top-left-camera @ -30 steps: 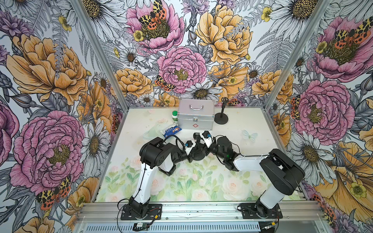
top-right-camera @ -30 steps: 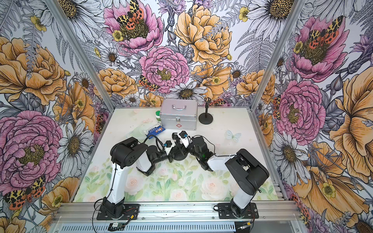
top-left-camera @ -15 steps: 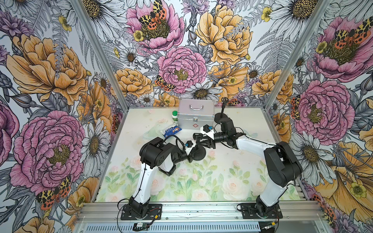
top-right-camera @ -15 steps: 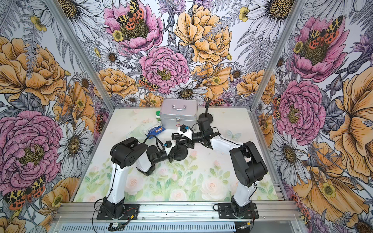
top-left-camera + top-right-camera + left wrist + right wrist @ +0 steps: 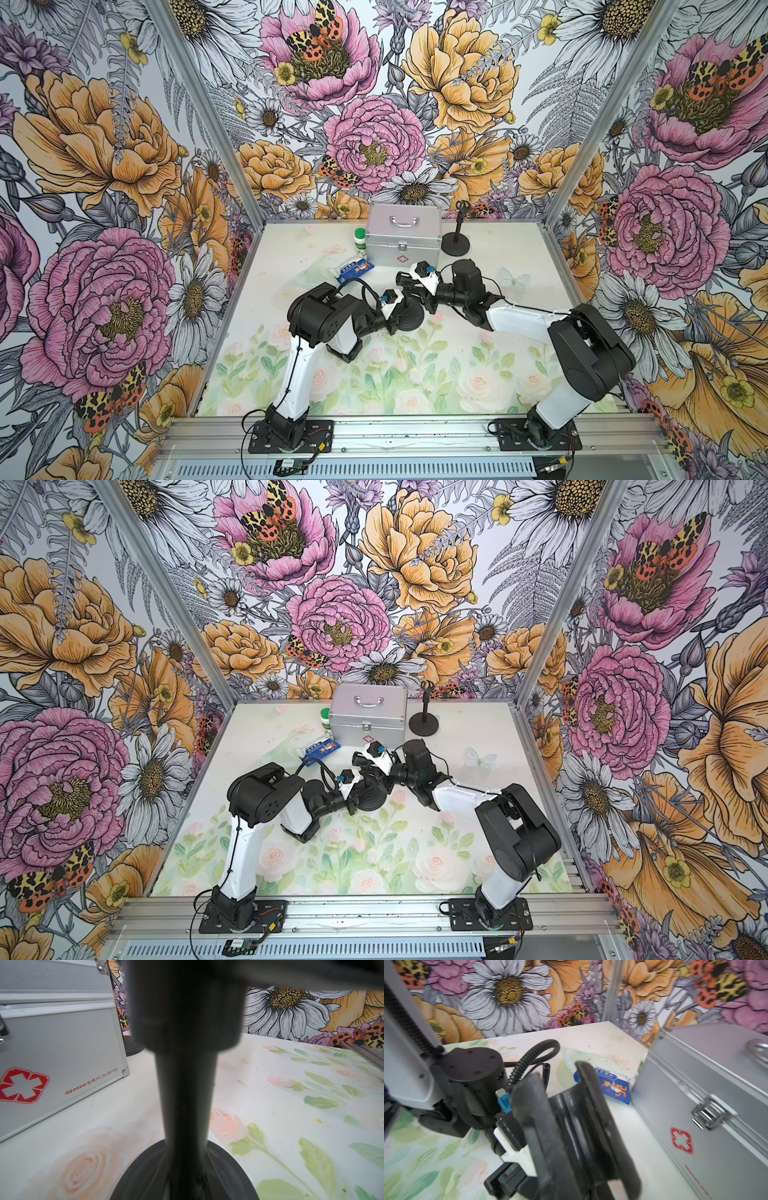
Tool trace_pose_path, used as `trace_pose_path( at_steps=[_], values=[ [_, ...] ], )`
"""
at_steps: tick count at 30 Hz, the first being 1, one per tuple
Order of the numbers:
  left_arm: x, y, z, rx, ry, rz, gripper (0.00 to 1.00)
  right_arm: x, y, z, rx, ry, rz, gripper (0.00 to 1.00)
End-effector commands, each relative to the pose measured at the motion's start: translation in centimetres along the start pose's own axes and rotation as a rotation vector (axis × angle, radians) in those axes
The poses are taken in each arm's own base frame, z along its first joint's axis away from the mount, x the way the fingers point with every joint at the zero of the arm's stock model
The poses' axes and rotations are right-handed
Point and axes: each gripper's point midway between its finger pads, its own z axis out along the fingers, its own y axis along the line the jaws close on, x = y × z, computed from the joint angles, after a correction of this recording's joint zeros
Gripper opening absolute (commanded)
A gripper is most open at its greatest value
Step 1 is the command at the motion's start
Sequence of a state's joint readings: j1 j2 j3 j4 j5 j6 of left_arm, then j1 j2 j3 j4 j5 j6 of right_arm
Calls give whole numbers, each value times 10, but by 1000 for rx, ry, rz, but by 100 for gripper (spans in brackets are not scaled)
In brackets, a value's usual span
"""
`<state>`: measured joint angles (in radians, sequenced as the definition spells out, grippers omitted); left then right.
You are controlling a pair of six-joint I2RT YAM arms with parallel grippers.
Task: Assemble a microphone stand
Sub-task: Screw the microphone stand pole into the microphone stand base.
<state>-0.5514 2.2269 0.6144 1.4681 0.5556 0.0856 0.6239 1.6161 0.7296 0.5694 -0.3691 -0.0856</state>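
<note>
In both top views your stand (image 5: 411, 319) (image 5: 372, 799) sits upright mid-table (image 5: 498, 374), in front of the case (image 5: 403, 235) (image 5: 368, 717). Your left gripper (image 5: 397, 316) (image 5: 353, 798) is narrow, clamped low on the stand. Your right gripper (image 5: 417, 296) (image 5: 376, 777) meets it from the opposite side, higher up, and is also closed. The case is shut, so you cannot see what it holds. A green-capped bottle (image 5: 360, 239) (image 5: 325, 717) stands just beside the case on your left arm's side, cap on. A blue packet (image 5: 354, 270) (image 5: 320, 749) lies in front of the bottle. A spare stand (image 5: 456, 243) (image 5: 423, 723) is upright at the case's other end.

In the left wrist view the pole (image 5: 185, 1095) rises straight from the round base (image 5: 145, 1178), which lies flat on the table, and it widens into a collar (image 5: 187, 1012). Your own fingers do not show here. The case (image 5: 52, 1043) is near, lid down.

In the right wrist view the clip (image 5: 571, 1126), a ribbed U-shaped cradle, fills the middle, and your right gripper is closed on it. Your left gripper (image 5: 510, 1147) is right behind the clip. The case's latch (image 5: 708, 1113) is fastened
</note>
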Motion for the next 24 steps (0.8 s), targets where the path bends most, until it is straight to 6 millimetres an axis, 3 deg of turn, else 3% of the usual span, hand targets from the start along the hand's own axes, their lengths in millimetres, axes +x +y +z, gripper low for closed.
trace_pose_path(
  at_steps=[1,6,10,13,17,20,24],
  values=[
    [43,-23,-2,60,115,-72,21,39,-34,-21,612,-36,210,0],
    [45,-25,-1,72,119,-78,21,35,8,10,423,33,164,0],
    [43,-25,-3,66,118,-70,21,21,27,16,196,33,51,33],
    [41,-24,-2,67,113,-66,21,14,43,6,-134,26,13,42],
    [41,-25,-4,64,114,-65,21,6,62,-23,-484,44,-24,45],
    [38,-25,-2,72,106,-61,21,11,62,-33,-593,117,-80,44],
    [38,-26,-4,70,109,-62,21,6,36,-24,-554,107,-85,43]
  ],
)
